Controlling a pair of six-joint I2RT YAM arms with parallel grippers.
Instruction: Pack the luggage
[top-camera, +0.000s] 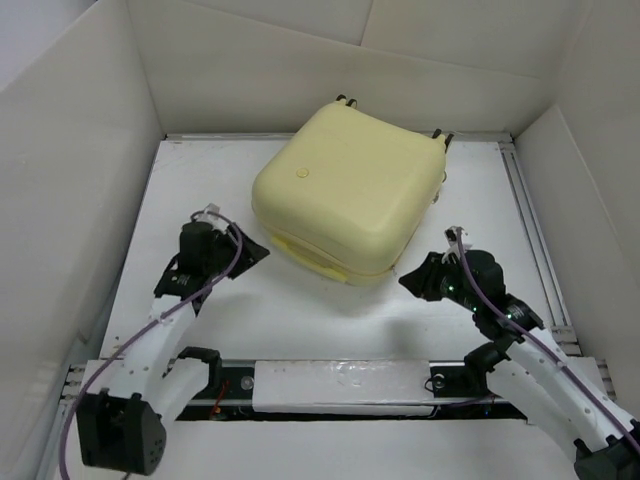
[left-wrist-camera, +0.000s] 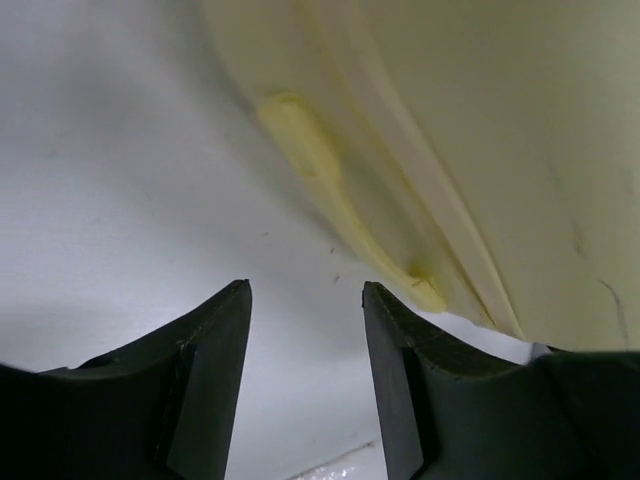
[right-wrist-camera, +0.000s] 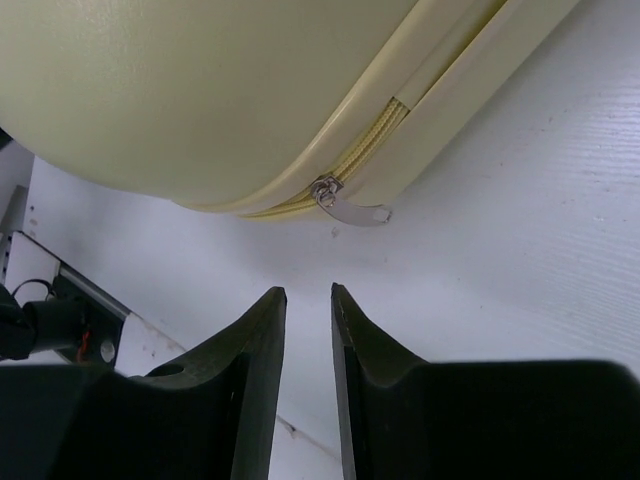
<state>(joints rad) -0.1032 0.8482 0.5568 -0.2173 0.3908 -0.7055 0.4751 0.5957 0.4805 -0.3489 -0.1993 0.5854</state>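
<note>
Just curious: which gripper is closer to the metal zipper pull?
Right. The right gripper faces the zipper pull, just short of it; the left gripper is at the opposite corner of the suitcase, by its handle.

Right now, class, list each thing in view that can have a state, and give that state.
luggage: lying flat on the table, lid down.
zipper pull: tab loose, not gripped.
left gripper: open, empty, beside the luggage.
right gripper: slightly open, empty, facing the zipper pull.
</note>
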